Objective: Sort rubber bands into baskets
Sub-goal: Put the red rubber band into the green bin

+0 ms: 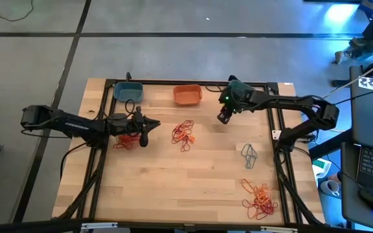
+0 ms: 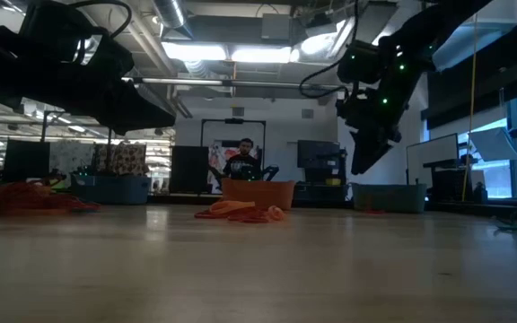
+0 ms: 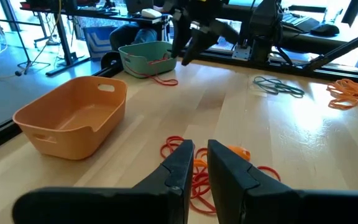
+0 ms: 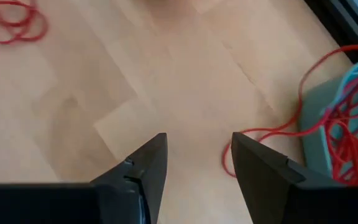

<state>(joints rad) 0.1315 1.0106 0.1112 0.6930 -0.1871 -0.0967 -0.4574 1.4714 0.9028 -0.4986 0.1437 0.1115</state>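
Three baskets stand along the far edge: a blue one (image 1: pixel 128 91), an orange one (image 1: pixel 188 95) and a teal one (image 3: pixel 145 57). The teal one holds red rubber bands (image 4: pixel 347 134), and one strand trails over its rim onto the table (image 4: pixel 263 134). My right gripper (image 4: pixel 197 155) hangs open above bare wood beside that basket (image 4: pixel 328 118), with nothing between its fingers. My left gripper (image 3: pixel 201 155) points level toward the right, its fingers a narrow gap apart, short of a red and orange pile (image 3: pixel 197 180). Another red pile (image 1: pixel 127 141) lies under it.
More bands lie loose on the table: a red and orange heap (image 1: pixel 183 133) at the middle, grey-teal loops (image 1: pixel 249 155) to the right, and an orange heap (image 1: pixel 261 200) near the front right corner. Black frame rails (image 1: pixel 280 149) border the table. A person shows in the room behind it (image 2: pixel 243 160).
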